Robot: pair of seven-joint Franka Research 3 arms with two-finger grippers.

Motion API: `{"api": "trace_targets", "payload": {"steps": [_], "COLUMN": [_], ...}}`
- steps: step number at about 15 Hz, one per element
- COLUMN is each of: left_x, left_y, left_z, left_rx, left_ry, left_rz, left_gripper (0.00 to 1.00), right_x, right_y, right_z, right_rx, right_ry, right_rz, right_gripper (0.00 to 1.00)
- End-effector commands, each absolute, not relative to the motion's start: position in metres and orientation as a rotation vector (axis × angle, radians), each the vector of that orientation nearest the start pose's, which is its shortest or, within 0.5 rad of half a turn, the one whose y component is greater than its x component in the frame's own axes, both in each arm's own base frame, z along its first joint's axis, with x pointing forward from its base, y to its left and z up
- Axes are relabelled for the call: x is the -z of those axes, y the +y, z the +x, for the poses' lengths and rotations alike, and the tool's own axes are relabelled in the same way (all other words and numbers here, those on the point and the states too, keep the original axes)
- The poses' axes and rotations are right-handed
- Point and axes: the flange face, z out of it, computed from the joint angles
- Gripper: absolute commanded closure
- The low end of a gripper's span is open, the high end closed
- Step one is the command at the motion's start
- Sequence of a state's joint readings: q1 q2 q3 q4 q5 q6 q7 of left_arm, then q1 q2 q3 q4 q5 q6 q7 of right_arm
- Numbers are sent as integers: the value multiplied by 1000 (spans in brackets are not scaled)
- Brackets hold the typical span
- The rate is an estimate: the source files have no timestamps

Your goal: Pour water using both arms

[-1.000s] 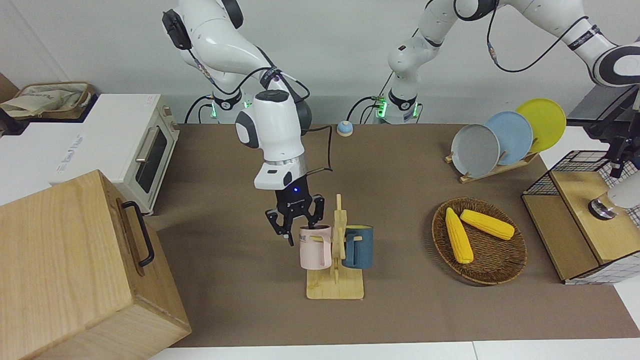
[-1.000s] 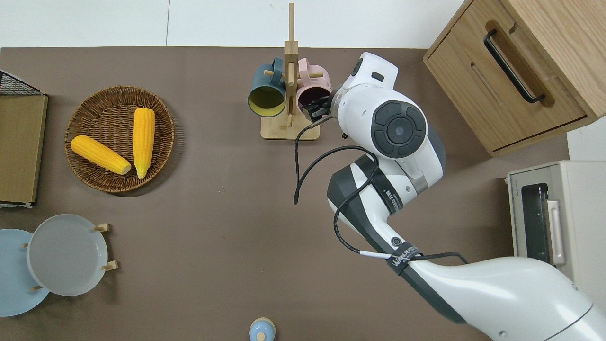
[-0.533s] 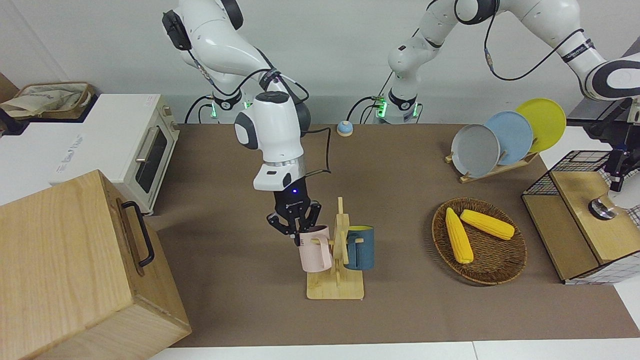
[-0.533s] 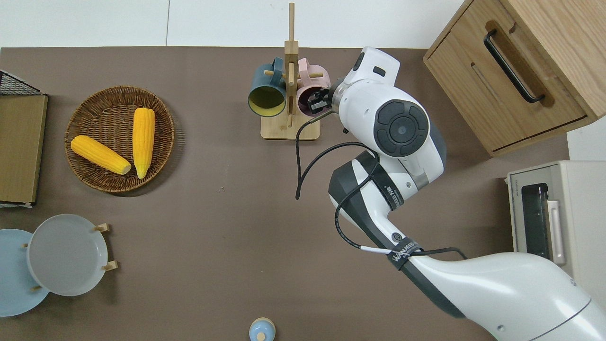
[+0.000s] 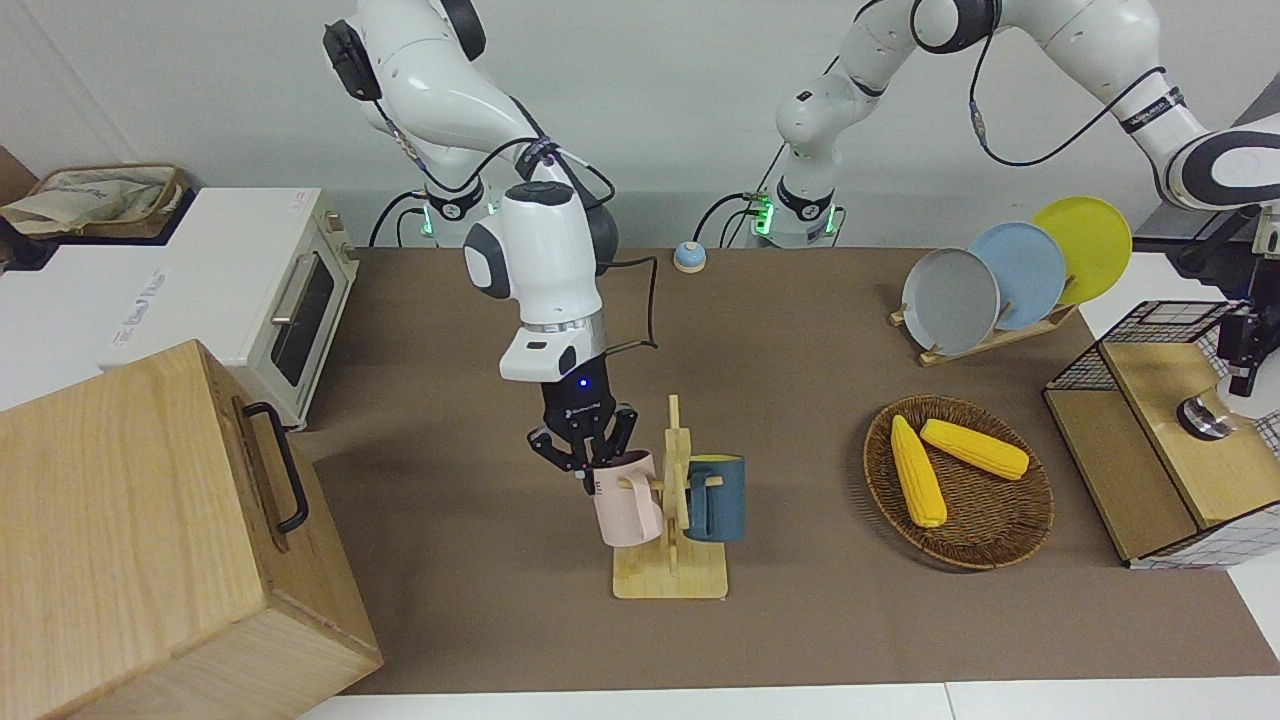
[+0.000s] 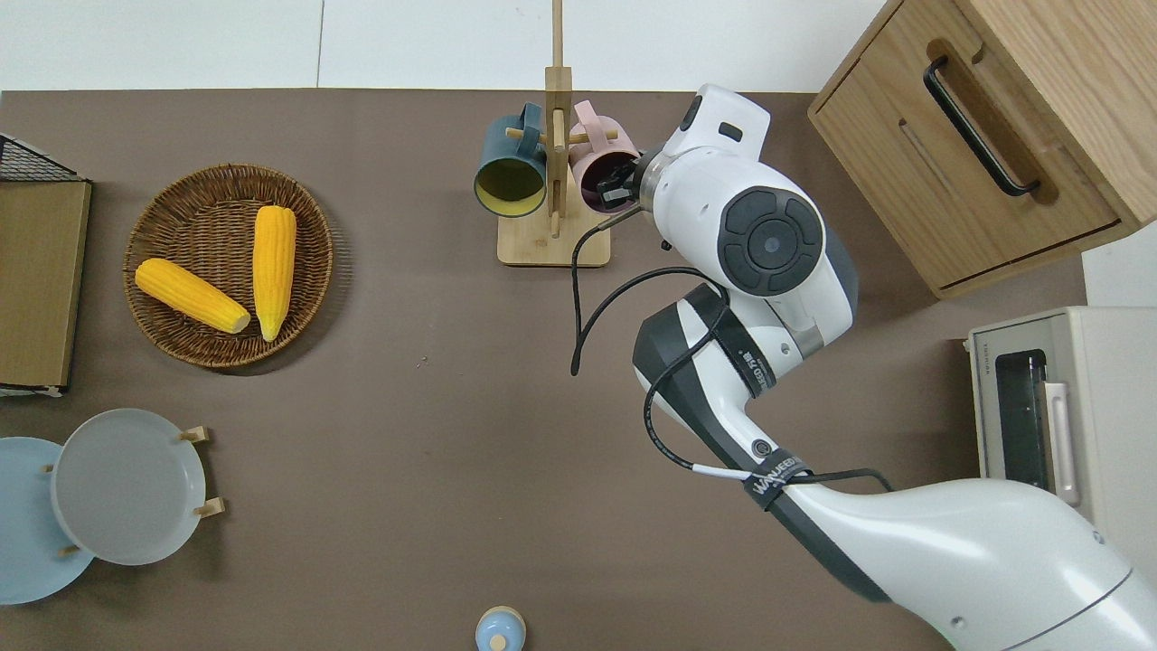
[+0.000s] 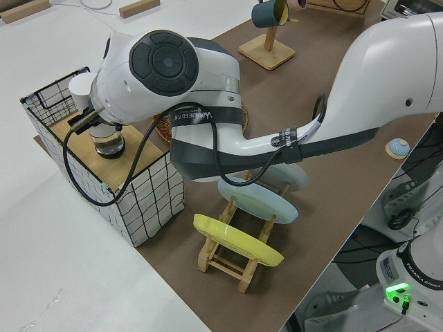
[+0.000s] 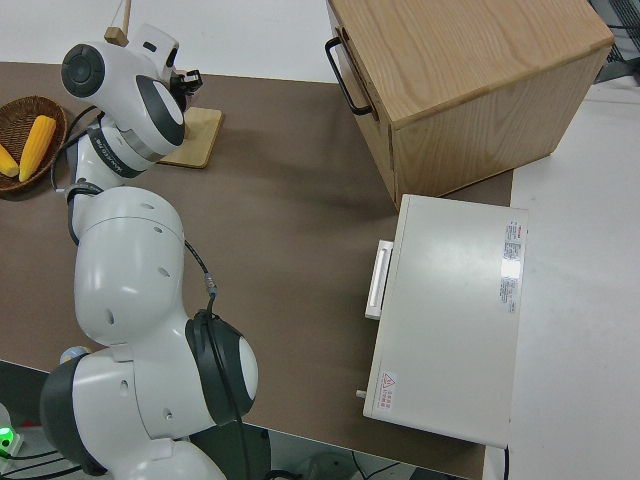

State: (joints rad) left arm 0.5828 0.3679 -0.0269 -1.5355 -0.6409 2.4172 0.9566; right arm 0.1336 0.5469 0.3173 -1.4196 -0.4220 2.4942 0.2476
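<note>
At the mug rack (image 5: 671,570), which stands farther from the robots than the middle of the table, the right gripper (image 5: 584,462) has its fingers pinched on the rim of the pink mug (image 5: 627,500); one finger dips inside the mouth, as the overhead view shows (image 6: 617,181). The mug hangs by its handle on a wooden peg, tipped off vertical, and the blue mug (image 5: 716,497) hangs on the opposite peg, just across the post.

The left gripper (image 5: 1255,345) is at the wire crate (image 7: 142,200) at the left arm's end of the table, above a small glass vessel (image 7: 107,142) that stands on the wooden top there. Whether its fingers are spread or closed I cannot tell.

The step in hand looks like unhooking the pink mug. To do it well, the pinch should stay firm on the rim wall, and the mug should travel along the line of the peg, up and away from the post, so that the handle slides free rather than catching. Pulling sideways risks dragging the light rack or knocking the blue mug. Once clear, the mug needs turning mouth up and setting on open table, well apart from the basket (image 5: 1000,545) of corn (image 5: 917,471), so the vessel can be brought over it for pouring.
</note>
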Motion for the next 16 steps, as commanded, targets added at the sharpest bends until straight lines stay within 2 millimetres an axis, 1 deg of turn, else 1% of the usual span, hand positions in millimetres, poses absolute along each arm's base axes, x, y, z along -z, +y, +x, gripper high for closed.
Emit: {"api": "trace_targets", "payload": {"steps": [1, 2, 3, 5, 6, 8, 10, 12, 13, 14, 16], "left_x": [-499, -503, -512, -520, -531, -539, -559, -575, -588, -596, -623], "left_y": [376, 377, 378, 378, 379, 375, 372, 365, 360, 355, 332], "left_z": [609, 609, 611, 611, 612, 611, 612, 613, 612, 610, 608], "left_rx": [1181, 1185, 1188, 1195, 1167, 1070, 1070, 1081, 1092, 1089, 1080], "left_ry": [6, 7, 23, -24, -35, -74, -117, -152, -164, -173, -168], "left_rz": [-2969, -2961, -2943, -2945, -2933, -2922, -2920, -2943, -2950, -2958, -2943], "left_gripper": [1000, 1000, 1000, 1000, 1000, 1000, 1000, 1000, 1000, 1000, 1000], "right_x": [-475, -479, -483, -489, -494, -500, -505, -512, -517, -520, -520], "right_y": [275, 273, 271, 259, 253, 240, 229, 217, 208, 200, 189], "right_z": [693, 692, 691, 691, 688, 686, 685, 683, 683, 682, 679], "right_rx": [929, 925, 920, 886, 861, 812, 774, 740, 721, 695, 606], "right_ry": [-565, -581, -597, -605, -639, -626, -626, -627, -617, -614, -614], "right_rz": [-2960, -2970, -2979, -3018, -3042, -3087, -3120, -3149, -3166, -3185, -3225], "right_gripper": [1000, 1000, 1000, 1000, 1000, 1000, 1000, 1000, 1000, 1000, 1000]}}
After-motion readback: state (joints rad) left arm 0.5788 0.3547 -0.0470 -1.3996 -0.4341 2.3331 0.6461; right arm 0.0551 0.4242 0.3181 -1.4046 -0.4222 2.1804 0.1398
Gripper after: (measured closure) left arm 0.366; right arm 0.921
